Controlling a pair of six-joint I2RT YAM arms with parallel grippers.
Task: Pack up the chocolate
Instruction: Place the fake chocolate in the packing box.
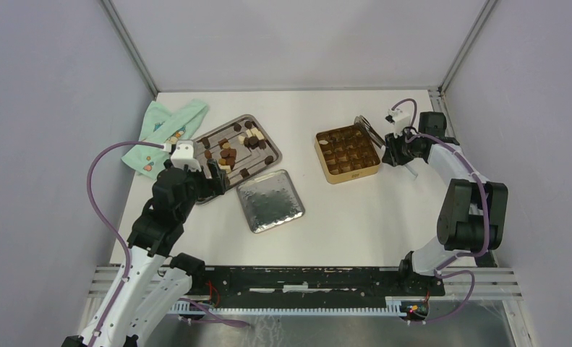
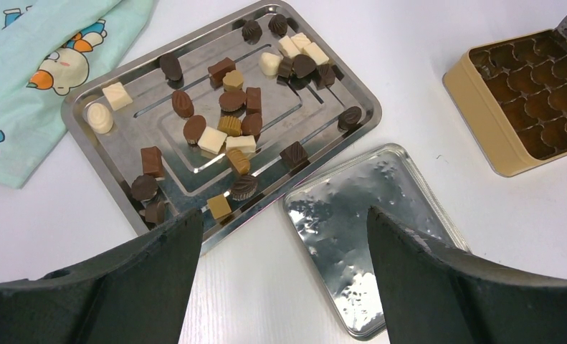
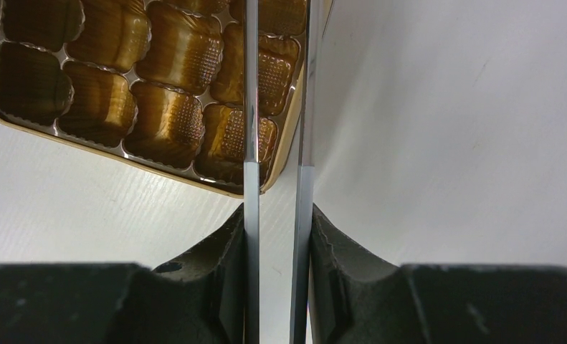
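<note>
The left end effector [image 2: 280, 226] is seen spread wide, with nothing between its fingers [image 2: 158, 272]. It is held over the lower corner of the steel tray [image 2: 144, 123], left of centre in the overhead view. The chocolate [image 2: 230, 122] is scattered loose across that tray: dark, lighter brown and cream-white pieces, bunched thickest in the middle and at the upper right corner. A silver lid [image 2: 345, 208] is laid flat on the counter [image 1: 355, 217] just beside the tray, to its lower right, with its dimpled shiny face turned up. A pale green printed cloth [image 2: 44, 64] is spread at the upper left, and the tray's edge is set against it.

Over on the right, the right end effector [image 3: 277, 215] is pinched on a pair of metal tongs [image 3: 250, 107]. The two blades are gripped between the pads and kept nearly parallel, with a narrow gap between them. They are pointed up the wrist frame, across the right corner of the gold tin [image 1: 351, 173]. The tin's moulded insert [image 3: 158, 93] of ribbed golden cups is shown at upper left there. In the overhead view the tin is placed right of centre, well apart from the tray.
</note>
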